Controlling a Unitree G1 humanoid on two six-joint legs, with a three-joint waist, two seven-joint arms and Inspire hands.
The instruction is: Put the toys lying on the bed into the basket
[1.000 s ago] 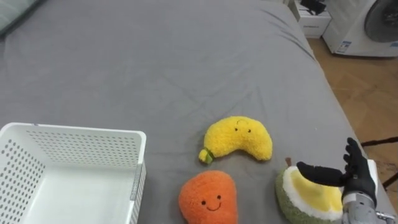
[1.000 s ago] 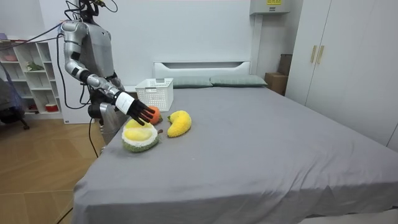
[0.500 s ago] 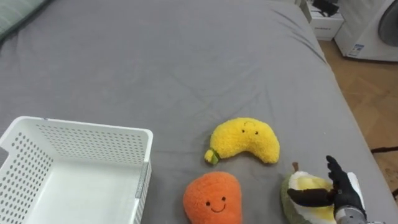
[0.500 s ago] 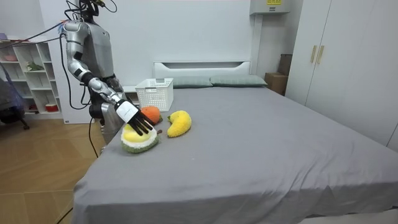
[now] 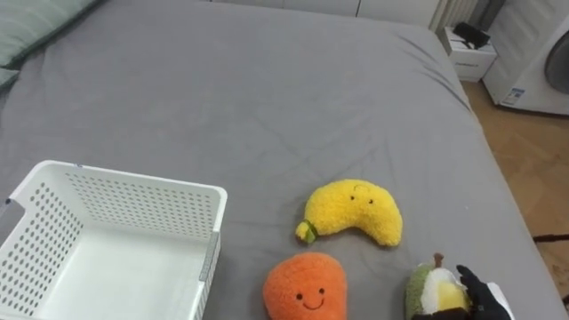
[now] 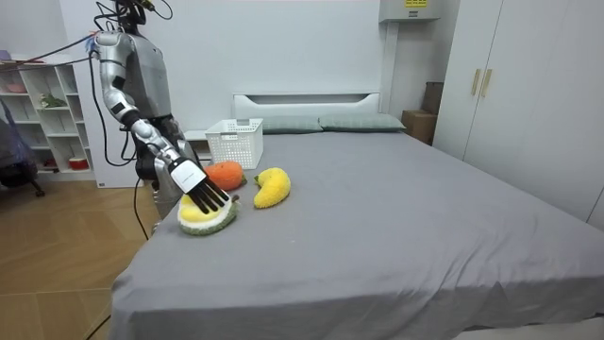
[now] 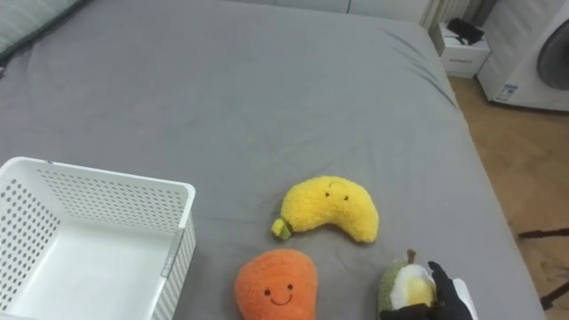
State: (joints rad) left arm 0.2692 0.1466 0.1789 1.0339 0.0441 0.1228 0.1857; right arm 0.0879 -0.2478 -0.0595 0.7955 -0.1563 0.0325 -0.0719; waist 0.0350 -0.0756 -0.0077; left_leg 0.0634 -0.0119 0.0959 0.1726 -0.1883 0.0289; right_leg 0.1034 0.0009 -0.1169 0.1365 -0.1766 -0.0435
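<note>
Three plush toys lie on the grey bed (image 5: 249, 98) near its right edge. A yellow banana-shaped one (image 5: 354, 212) sits farthest from me, an orange one (image 5: 305, 286) lies nearer, and a green-and-yellow one (image 5: 428, 292) lies at the lower right. My right hand (image 5: 484, 298) rests on top of the green-and-yellow toy (image 6: 206, 215), open, with its fingers (image 6: 209, 195) spread over the yellow face. A white perforated basket (image 5: 142, 206) stands empty on the bed at the lower left, about a hand's width left of the orange toy.
The bed's right edge drops to a wooden floor (image 5: 533, 151), where a white washing machine (image 5: 542, 53) stands. Pillows (image 6: 321, 123) lie at the head of the bed. I stand at the bed's corner on the room view's left.
My right hand has dropped from above the green-and-yellow toy onto it and drawn back toward me. The eye views have shifted, which is the camera's own move.
</note>
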